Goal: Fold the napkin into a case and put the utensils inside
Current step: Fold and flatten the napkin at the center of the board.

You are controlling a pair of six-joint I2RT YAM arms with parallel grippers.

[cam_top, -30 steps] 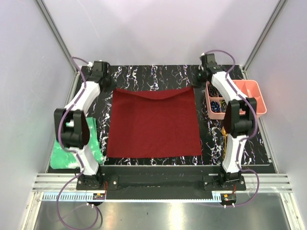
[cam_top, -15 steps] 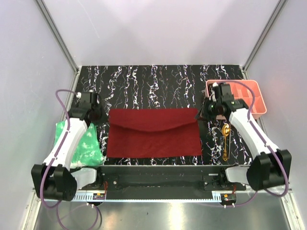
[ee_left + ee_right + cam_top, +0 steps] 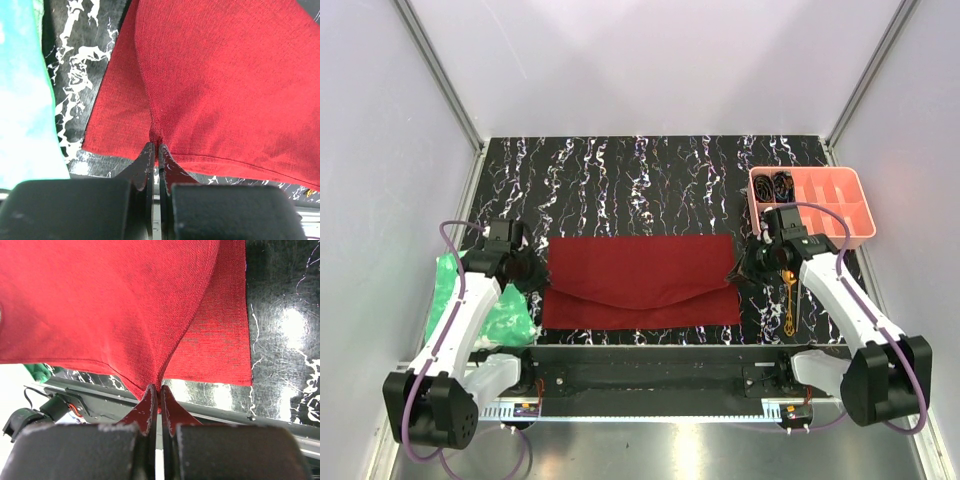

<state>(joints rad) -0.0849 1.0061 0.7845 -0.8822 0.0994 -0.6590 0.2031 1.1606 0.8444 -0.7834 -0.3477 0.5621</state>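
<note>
The dark red napkin [image 3: 640, 280] lies folded over on the black marbled table, its upper layer sagging toward the front edge. My left gripper [image 3: 533, 273] is shut on the napkin's left corner [image 3: 156, 134]. My right gripper [image 3: 740, 275] is shut on its right corner [image 3: 159, 382]. Both hold the top layer a little above the lower layer. Gold utensils [image 3: 788, 300] lie on the table right of the napkin, partly hidden by my right arm.
A pink compartment tray [image 3: 815, 205] with dark coiled items stands at the back right. A bright green crinkled sheet [image 3: 485, 305] lies at the left, under my left arm. The table's front rail [image 3: 640, 355] runs just below the napkin.
Both grippers have pulled the napkin's far edge toward the front, from the table's back half to its front half. The napkin went from a full square to a folded strip.
</note>
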